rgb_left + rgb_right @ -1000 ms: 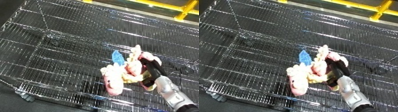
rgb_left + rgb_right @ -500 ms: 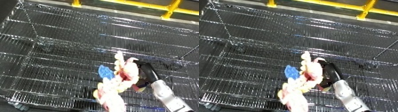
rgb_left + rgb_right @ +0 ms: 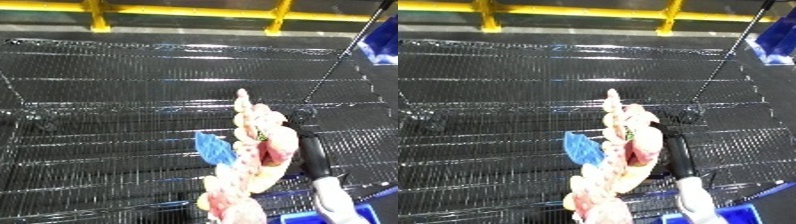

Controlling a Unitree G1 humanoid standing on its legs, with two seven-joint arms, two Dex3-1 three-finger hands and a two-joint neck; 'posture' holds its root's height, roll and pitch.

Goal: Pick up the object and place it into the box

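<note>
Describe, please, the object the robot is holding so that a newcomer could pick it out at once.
Look at the big wire-mesh cage that fills the view, then down to its lower right, where the right hand comes in. Beside that black hand hangs a soft toy, pale pink and cream with a blue patch. It is the only soft, brightly coloured thing against the dark mesh.

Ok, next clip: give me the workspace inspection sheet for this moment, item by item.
Surface: wire mesh cage, dark, bare across most of its area.
Job's things: pink and cream plush toy with a blue patch, raised beside the right hand; blue bin parts at the lower right edge and upper right corner.
Clutter: nothing seen.
Hands: right hand, black fingers against the toy's right side, apparently curled round it; left hand not in view.
Cables: nothing seen.
Surroundings: yellow rail along the top; thin dark rod slanting at upper right.
</note>
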